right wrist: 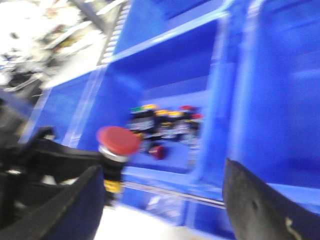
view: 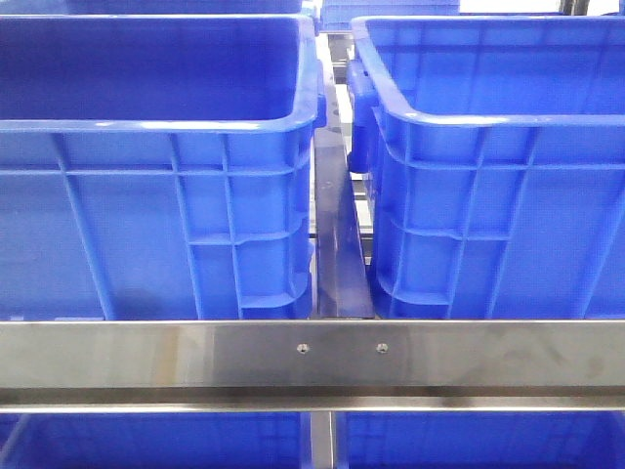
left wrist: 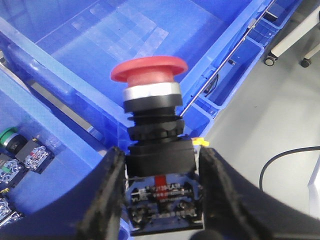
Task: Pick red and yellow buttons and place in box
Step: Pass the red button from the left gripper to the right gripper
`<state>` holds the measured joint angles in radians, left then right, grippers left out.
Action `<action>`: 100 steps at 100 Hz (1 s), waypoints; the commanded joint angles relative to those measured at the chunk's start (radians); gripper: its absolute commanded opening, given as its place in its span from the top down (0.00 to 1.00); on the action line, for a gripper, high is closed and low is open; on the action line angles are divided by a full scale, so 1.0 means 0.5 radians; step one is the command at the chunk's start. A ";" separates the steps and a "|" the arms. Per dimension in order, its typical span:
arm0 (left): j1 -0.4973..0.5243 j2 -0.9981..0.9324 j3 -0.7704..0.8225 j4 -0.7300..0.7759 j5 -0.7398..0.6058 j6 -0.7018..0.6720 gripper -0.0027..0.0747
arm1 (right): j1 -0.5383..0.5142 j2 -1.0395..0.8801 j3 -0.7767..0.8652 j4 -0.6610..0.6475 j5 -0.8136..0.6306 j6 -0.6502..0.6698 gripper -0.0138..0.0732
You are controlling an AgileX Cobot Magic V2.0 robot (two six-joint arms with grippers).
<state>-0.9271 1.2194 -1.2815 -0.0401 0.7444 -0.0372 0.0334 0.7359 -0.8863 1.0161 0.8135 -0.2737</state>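
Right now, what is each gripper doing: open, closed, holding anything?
Left gripper: closed on the red button, gripping its black body.
Right gripper: open, fingers wide apart, nothing between them.

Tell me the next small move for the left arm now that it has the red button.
Probably carry it forward over the open crate, then release. The left gripper is shut on the red button, whose red cap sits above a black body, and the blue crate interior ahead looks bare. The right gripper is open and holds nothing, so only the left arm has something to deliver.
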 commanded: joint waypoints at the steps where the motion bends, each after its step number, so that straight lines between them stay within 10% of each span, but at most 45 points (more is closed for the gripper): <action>1: -0.014 -0.054 -0.061 -0.009 -0.147 0.002 0.99 | -0.002 0.132 -0.063 0.436 -0.026 -0.231 0.24; 24: -0.014 -0.054 -0.061 -0.009 -0.147 0.002 0.99 | 0.023 0.435 -0.063 0.901 0.190 -0.553 0.24; 100: -0.014 -0.054 -0.061 -0.009 -0.140 0.002 0.99 | 0.402 0.819 -0.069 1.257 0.285 -0.813 0.26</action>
<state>-0.9271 1.2194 -1.2815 -0.0401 0.7444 -0.0372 0.2314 1.1548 -0.8863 1.5660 0.9117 -0.6587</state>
